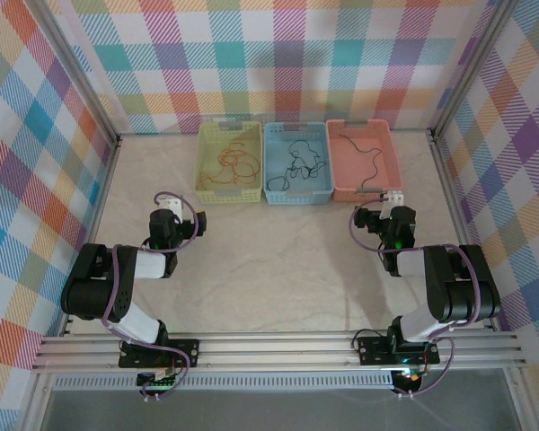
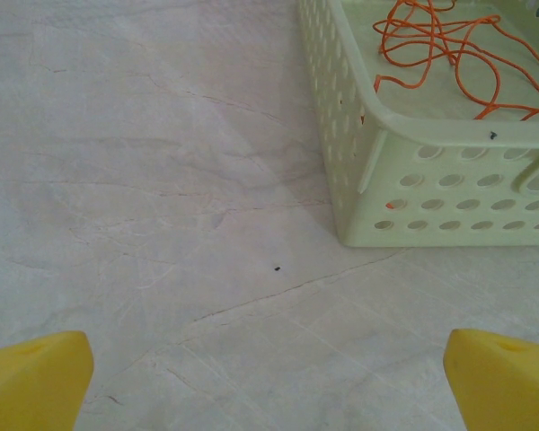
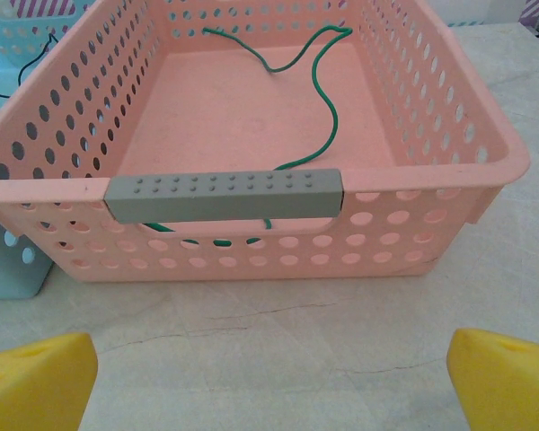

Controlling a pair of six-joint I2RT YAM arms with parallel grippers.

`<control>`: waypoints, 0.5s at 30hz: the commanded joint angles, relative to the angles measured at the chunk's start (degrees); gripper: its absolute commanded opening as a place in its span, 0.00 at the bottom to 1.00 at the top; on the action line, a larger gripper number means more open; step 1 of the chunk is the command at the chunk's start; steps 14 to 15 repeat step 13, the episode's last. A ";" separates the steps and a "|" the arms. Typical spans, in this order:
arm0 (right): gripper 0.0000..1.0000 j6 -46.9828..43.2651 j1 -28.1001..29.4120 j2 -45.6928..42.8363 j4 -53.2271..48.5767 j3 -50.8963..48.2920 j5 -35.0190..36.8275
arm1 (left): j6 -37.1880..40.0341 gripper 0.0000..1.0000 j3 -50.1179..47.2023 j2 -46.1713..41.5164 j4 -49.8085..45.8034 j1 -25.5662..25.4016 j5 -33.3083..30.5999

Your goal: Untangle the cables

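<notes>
Arms point(image 1: 117, 292) folded low | left end effector point(image 2: 269, 386) wide | right end effector point(image 3: 271, 386) wide

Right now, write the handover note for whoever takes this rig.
Left gripper: open, empty, low over the table near the yellow basket.
Right gripper: open, empty, facing the pink basket.
Cables: the orange cable lies in the yellow basket, the black cable in the blue basket, and the green cable in the pink basket.
Done: the three colours are apart, one per basket.
Left: probably nothing. The orange cable lies in loose loops, so check it for knots.
</notes>
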 commanded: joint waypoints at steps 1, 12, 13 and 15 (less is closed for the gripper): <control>1.00 -0.14 -0.28 0.54 0.17 1.05 -1.06 | -0.38 1.00 0.90 0.10 0.51 0.69 0.87; 1.00 -0.11 -0.38 0.63 -0.02 1.23 -1.30 | -0.32 1.00 0.90 0.10 0.56 0.67 0.89; 1.00 -0.12 -0.42 0.56 -0.02 1.16 -1.30 | -0.34 1.00 0.90 0.07 0.51 0.65 0.89; 1.00 -0.12 -0.42 0.56 -0.02 1.16 -1.30 | -0.34 1.00 0.90 0.07 0.51 0.65 0.89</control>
